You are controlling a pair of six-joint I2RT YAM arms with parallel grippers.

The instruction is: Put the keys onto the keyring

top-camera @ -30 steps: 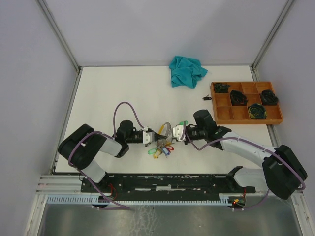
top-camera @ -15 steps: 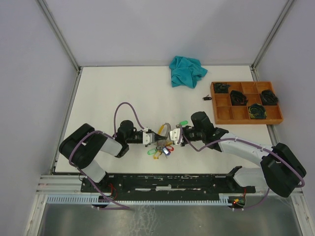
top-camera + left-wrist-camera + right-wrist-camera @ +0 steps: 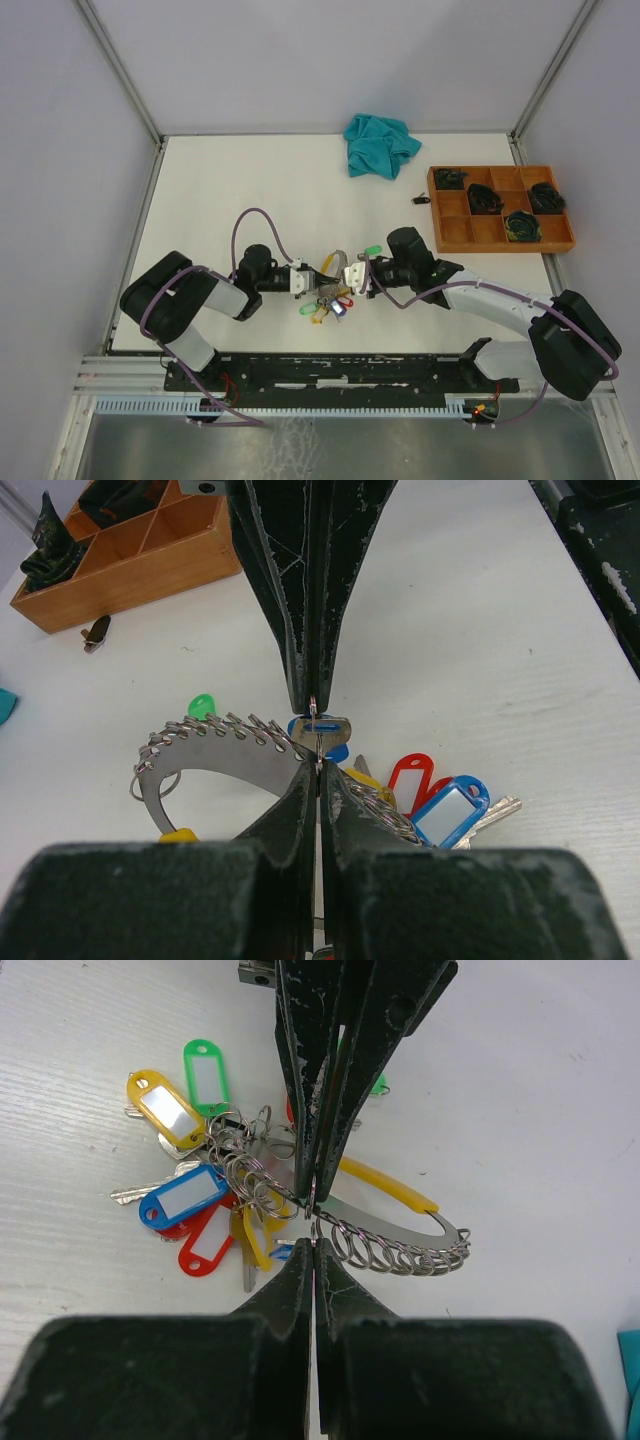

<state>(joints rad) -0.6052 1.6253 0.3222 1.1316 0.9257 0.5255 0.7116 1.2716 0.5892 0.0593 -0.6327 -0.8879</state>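
Left gripper and right gripper, nose to nose, both pinch the keyring. Keys bunch by the table's near edge.

The table is white and matt, and it fills the middle of the top view. Pale grey-lilac walls close it on three sides (they look like plain panels). Two aluminium posts go up from the far corners. At the far edge lies a crumpled teal cloth, and to its right stands a wooden tray with compartments. Along the near edge runs a black rail, then a white slotted duct, then a grey metal surface. The light is even and soft.
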